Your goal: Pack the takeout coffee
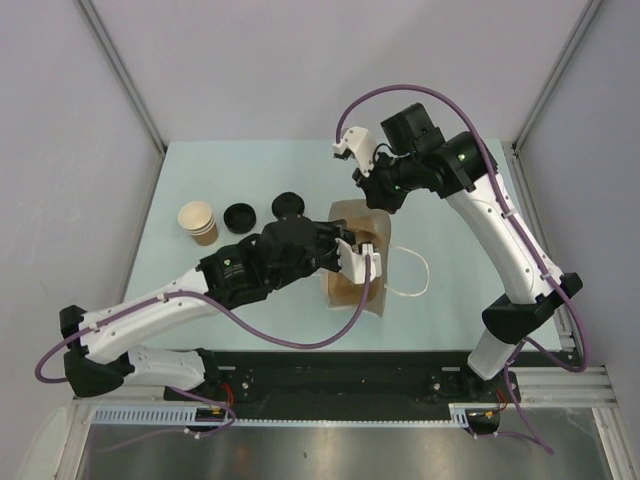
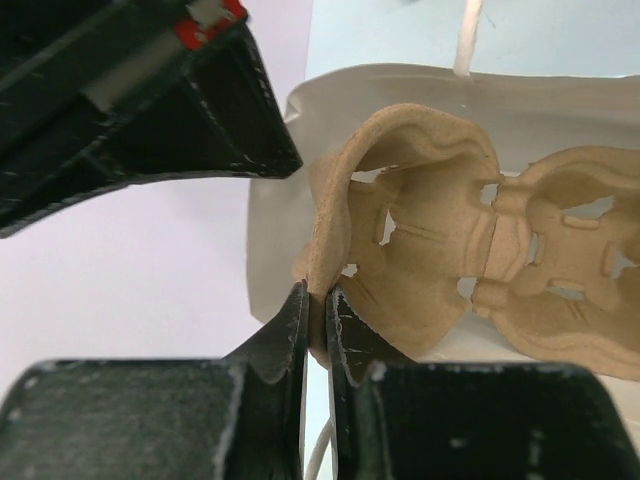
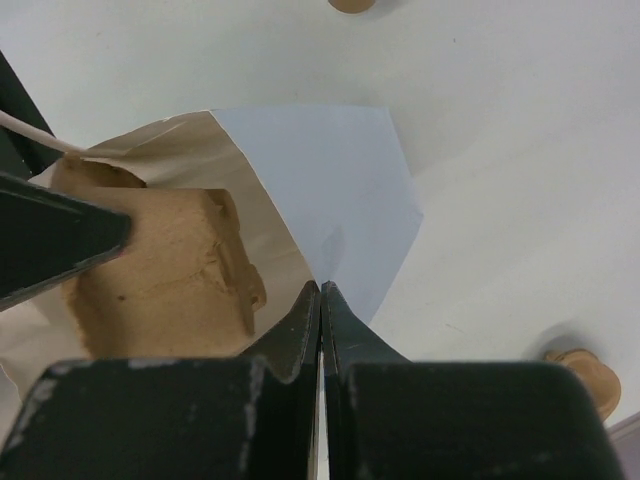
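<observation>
My left jaws are pinched narrow on the rim of the tan moulded-pulp cup carrier (image 2: 450, 250), which lies in the open mouth of the white paper bag (image 1: 345, 215) with its cord handle. My right jaws are clamped tight on the bag's rim at its one o'clock corner. The takeout coffee (image 1: 290, 205), a kraft cup under a round black lid, stands on the pale counter (image 1: 200, 300) near the bag's ten o'clock. At the coffee's nine o'clock lie a loose black lid (image 1: 240, 217) and a stack of tan cups (image 1: 199, 222).
</observation>
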